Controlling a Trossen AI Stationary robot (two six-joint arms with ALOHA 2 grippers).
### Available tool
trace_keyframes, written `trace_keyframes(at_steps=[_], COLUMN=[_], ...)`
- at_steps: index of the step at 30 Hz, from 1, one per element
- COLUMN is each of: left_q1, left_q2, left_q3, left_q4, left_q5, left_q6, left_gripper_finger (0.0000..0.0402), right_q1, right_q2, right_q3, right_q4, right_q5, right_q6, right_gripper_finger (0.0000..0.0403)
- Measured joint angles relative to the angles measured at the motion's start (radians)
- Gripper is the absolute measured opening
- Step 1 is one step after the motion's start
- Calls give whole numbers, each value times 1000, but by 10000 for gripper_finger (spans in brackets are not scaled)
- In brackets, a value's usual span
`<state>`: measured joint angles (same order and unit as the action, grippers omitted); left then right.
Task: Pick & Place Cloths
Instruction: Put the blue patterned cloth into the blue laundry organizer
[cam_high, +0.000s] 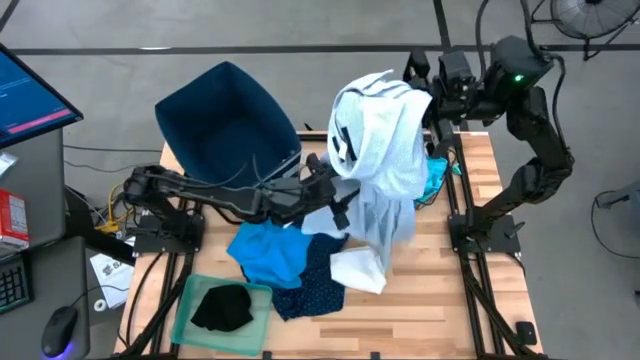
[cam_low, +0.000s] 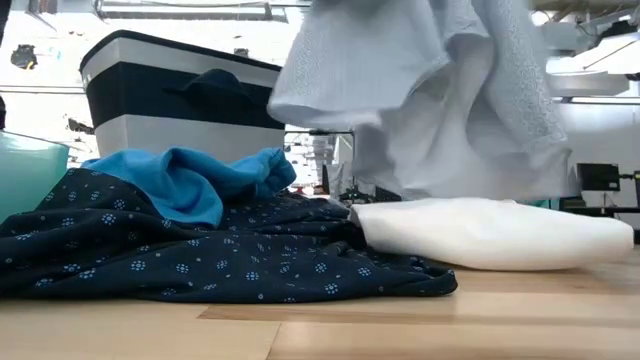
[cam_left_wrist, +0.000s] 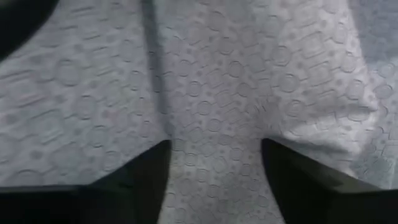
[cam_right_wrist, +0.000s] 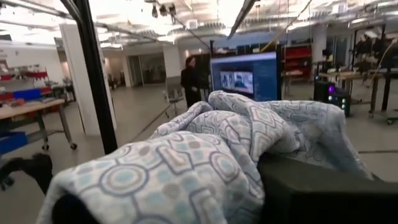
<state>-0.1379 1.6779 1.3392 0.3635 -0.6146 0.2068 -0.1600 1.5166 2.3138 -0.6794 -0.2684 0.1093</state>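
Observation:
A pale blue patterned cloth (cam_high: 385, 150) hangs high above the table from my right gripper (cam_high: 430, 100), and its lower hem (cam_low: 440, 150) is clear of the tabletop. My left gripper (cam_high: 335, 195) reaches level from the left to the hanging cloth (cam_left_wrist: 211, 81) and is open, a dark finger on either side of the fabric. On the table lie a bright blue cloth (cam_high: 265, 250), a dotted navy cloth (cam_high: 310, 285) and a folded white cloth (cam_high: 360, 270). A black cloth (cam_high: 222, 305) lies in the green tray. A turquoise cloth (cam_high: 435, 180) peeks out behind the hanging one. My right gripper (cam_right_wrist: 199, 186) is shut on the pale blue cloth's bunched top (cam_right_wrist: 249, 124). Several folds drape over the fingers and hide the place of contact. The cloth is lifted clear and hangs slack below. My left gripper (cam_left_wrist: 214, 149) has the fabric between its open fingers (cam_left_wrist: 149, 180); whether they touch it I cannot tell.
The dark blue bin (cam_high: 225, 125) stands tilted at the table's far left, behind the left arm. The green tray (cam_high: 190, 300) sits at the near left corner. Bare wood (cam_high: 430, 300) shows at the near right. Black frame rails (cam_high: 455, 190) run along the right side.

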Motion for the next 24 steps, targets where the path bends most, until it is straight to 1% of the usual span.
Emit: trace_keyframes(at_steps=[4,6,8,10,14,16,18,22,24], left_q1=[28,60,94,125,178,198,214,226,221], left_q2=[26,47,71,96,138,165,189,222,231], left_q3=[0,1,1,1,1,2,1,1,0], left_q4=[-1,3,1,15,114,182,261,413,479], left_q5=[-25,-21,3,50,151,222,320,603,703], left_q6=[34,-26,-125,-214,-320,-345,-372,-432,-474], left_gripper_finger=[302,323,339,351,363,365,365,363,364], right_q1=[0,1,3,4,17,25,30,14,-5], right_q2=[1,5,10,16,29,38,43,63,75], right_q3=[0,0,0,-1,-1,-1,0,2,2], right_q4=[-13,6,33,47,72,95,96,101,94], right_q5=[0,-9,-37,-48,-77,-95,-102,-111,-120], right_q6=[-5,-7,-3,1,5,0,-2,-26,-31], right_gripper_finger=[0,0,0,0,0,0,0,0,0])
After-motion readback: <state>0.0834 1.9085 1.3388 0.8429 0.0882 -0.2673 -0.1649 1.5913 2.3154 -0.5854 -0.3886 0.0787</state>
